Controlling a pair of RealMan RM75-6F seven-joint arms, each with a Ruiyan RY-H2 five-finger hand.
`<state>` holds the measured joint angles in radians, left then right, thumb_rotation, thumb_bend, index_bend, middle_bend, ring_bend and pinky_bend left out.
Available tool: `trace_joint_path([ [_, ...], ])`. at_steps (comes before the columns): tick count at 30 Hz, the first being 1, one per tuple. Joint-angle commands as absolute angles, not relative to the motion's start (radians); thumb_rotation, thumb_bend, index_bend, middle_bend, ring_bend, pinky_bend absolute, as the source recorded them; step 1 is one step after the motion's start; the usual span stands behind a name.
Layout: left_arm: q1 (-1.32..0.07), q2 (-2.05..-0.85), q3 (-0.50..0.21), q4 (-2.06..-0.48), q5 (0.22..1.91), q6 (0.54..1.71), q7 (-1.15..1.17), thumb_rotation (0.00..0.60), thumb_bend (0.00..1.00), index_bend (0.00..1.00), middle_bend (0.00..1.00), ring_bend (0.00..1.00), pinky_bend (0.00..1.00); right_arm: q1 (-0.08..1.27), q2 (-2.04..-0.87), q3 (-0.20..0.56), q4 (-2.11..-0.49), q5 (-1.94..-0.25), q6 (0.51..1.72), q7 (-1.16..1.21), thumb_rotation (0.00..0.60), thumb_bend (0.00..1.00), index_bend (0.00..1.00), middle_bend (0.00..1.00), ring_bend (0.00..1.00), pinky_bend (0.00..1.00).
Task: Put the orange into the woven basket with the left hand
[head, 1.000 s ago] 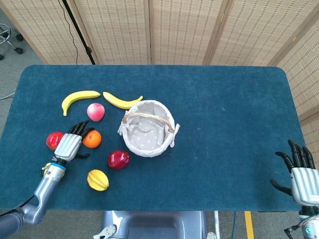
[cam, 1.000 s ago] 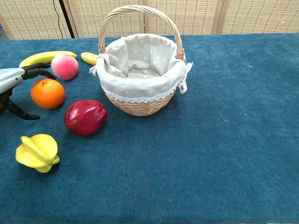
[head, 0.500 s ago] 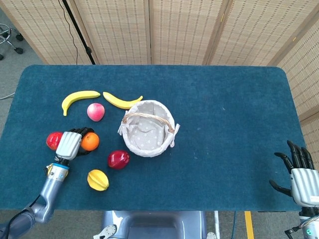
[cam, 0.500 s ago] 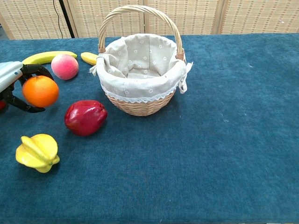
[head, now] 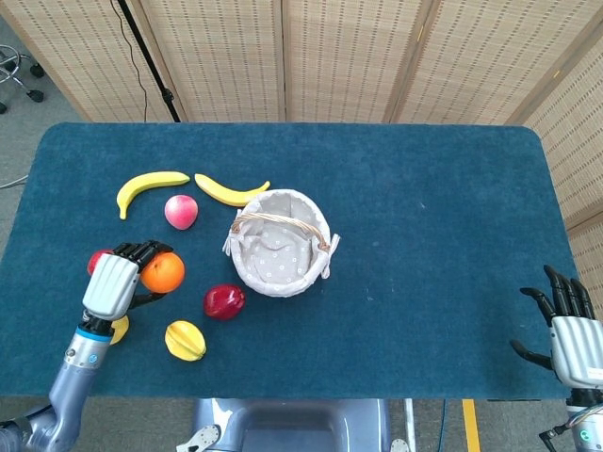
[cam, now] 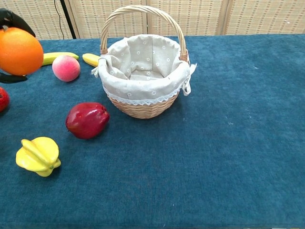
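Observation:
My left hand [head: 113, 282] grips the orange [head: 162, 272] and holds it above the table, left of the woven basket [head: 280, 241]. In the chest view the orange [cam: 20, 51] hangs high at the left edge with dark fingers [cam: 13, 19] curled over it. The basket [cam: 143, 76] has a white dotted cloth lining and an arched handle, and nothing lies inside. My right hand [head: 568, 330] stays at the table's front right corner, fingers apart, holding nothing.
Two bananas [head: 149, 187] [head: 229, 193] and a pink peach [head: 181, 211] lie behind the orange. A dark red apple [head: 223, 301] and a yellow starfruit [head: 185, 340] sit between my left hand and the basket. Another red fruit [cam: 3, 99] lies at the far left.
My left hand closed its fingers around the orange and lifted it off the table, rising toward the camera. The right hand has not moved.

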<state>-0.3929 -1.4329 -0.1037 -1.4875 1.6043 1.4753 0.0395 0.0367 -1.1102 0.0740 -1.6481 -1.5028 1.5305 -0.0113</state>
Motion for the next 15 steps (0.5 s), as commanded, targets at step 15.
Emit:
trace_joint_path([
  [15, -0.581, -1.417, -0.231, -1.543, 1.476, 1.22, 0.124, 0.6, 0.3, 0.69, 0.51, 0.5, 0.48, 0.031, -1.097, 0.078, -1.65, -1.497, 1.538, 0.014, 0.6, 0.0, 0.25, 0.0, 0.0, 0.0],
])
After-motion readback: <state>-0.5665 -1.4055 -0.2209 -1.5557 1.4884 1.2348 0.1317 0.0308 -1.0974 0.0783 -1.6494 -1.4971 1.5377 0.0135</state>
